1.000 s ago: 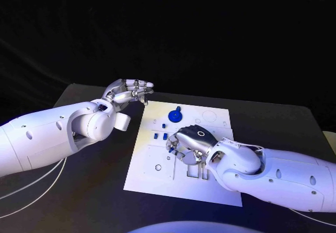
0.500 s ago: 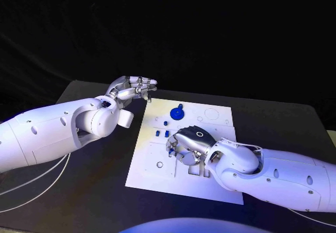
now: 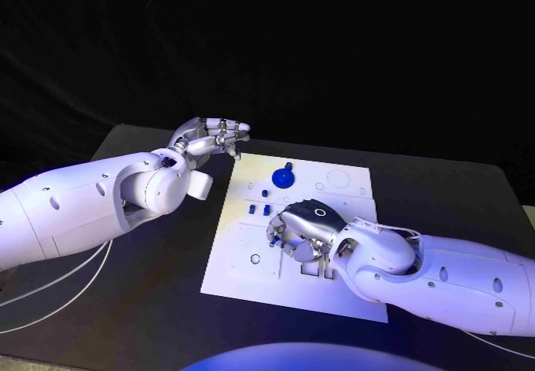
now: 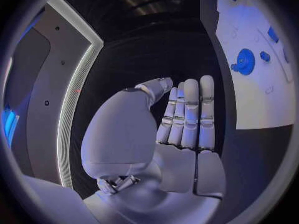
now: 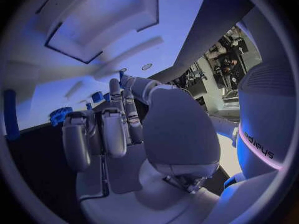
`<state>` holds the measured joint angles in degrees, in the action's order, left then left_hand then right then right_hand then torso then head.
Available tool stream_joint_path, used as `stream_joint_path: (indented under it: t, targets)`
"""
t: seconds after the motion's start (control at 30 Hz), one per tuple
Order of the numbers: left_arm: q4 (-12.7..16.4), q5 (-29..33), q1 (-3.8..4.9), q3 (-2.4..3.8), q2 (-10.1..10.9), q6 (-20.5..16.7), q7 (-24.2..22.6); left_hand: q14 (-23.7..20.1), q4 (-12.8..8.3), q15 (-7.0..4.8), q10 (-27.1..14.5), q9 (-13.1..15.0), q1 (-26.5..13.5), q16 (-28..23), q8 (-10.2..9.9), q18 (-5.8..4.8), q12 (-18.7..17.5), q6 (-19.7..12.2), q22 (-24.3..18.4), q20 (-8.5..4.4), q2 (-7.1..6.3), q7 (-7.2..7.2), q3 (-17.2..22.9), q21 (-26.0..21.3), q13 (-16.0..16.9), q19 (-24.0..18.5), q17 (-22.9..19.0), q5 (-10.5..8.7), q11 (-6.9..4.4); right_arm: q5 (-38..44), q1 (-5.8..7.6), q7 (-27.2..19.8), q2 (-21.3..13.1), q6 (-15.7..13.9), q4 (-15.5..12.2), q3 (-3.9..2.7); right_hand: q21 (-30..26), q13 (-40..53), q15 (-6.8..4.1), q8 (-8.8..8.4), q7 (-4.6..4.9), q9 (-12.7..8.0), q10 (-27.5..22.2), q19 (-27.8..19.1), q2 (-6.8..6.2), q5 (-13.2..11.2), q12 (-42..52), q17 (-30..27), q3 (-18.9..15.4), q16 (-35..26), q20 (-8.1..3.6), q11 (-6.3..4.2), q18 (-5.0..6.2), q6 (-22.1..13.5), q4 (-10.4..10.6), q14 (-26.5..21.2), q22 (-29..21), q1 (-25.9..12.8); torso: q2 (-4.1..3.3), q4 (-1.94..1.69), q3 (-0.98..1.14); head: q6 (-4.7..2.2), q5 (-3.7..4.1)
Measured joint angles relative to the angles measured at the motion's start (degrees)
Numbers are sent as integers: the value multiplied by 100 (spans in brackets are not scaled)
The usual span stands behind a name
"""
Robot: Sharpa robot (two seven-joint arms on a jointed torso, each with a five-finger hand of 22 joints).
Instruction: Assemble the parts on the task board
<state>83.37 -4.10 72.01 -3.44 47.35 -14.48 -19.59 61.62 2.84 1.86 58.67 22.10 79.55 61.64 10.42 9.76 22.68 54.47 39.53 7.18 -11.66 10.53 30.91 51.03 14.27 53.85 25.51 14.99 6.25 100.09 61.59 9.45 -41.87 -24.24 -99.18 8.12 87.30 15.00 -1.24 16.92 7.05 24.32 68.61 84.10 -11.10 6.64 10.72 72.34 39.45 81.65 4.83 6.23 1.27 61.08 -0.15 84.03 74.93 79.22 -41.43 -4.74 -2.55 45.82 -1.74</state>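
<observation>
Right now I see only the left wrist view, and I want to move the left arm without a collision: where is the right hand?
Observer: In the head view the right hand is over the middle of the task board, back of the hand up.
Operator: Is it holding a part?
Observer: I cannot tell. The right wrist view shows its fingers reaching toward small blue parts, but any contact is hidden.
Operator: And where does my left hand sit relative to the board?
Observer: In the head view the left hand is off the board, by its far left corner, and holds nothing.
</observation>
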Motion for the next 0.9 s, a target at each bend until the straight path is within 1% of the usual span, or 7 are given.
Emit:
stream_joint_path:
  t: [0.4,0.57,0.67,0.7,0.77,0.9]
  targets:
    - [-3,4,0,0,2,0,10,0,0,0,0,0,0,0,0,0,0,0,0,0,0,0,0,0,-1,0,-5,0,0,9,7,-4,21,64,27,-8,0,9,0,0,-1,1,20,0,0,-1,-10,-6,0,0,0,-20,0,-1,0,0,-1,0,1,0,0,13,8]
    - [-3,5,0,0,3,0,13,0,0,0,1,1,0,0,0,0,0,0,-7,21,0,0,0,0,5,21,-5,0,0,9,-4,-5,49,115,28,13,0,9,0,-1,-1,-1,22,0,0,-3,-21,-6,-1,0,0,-21,0,-1,1,0,-1,0,1,-1,0,22,8]
    - [-3,5,0,0,3,0,15,0,0,0,1,1,0,0,0,0,-1,0,-7,21,0,0,0,0,4,21,-5,0,0,11,-4,-3,62,137,34,14,0,10,0,-10,-1,3,33,0,-1,-13,-21,-6,-1,0,0,-30,0,-1,1,0,-1,0,1,-1,-1,23,9]
    - [-3,5,0,0,3,0,16,0,0,0,1,1,0,0,0,0,-1,0,-7,21,0,0,0,0,5,21,-4,0,0,11,-4,0,66,143,36,14,0,9,0,-11,-1,3,70,0,-1,-14,-22,-6,-1,0,0,-49,0,-1,1,0,-1,0,1,-2,-3,23,12]
    - [-3,5,0,0,3,0,20,0,0,0,-21,1,0,0,0,0,23,0,-7,21,0,0,0,0,4,21,-11,0,22,13,-4,4,75,153,38,14,0,9,0,-11,-2,3,71,0,-1,-14,-22,-6,-1,0,0,-50,0,-1,1,0,-2,0,1,-3,-4,26,20]
    - [-4,6,0,0,4,0,29,0,0,0,-20,1,0,0,0,0,27,0,-7,21,0,0,0,1,4,21,-11,0,21,21,-3,13,87,170,39,19,0,6,0,-12,-10,2,72,0,-1,-14,-22,-6,-3,0,0,-50,0,-9,-1,0,-2,0,1,-3,-5,30,26]
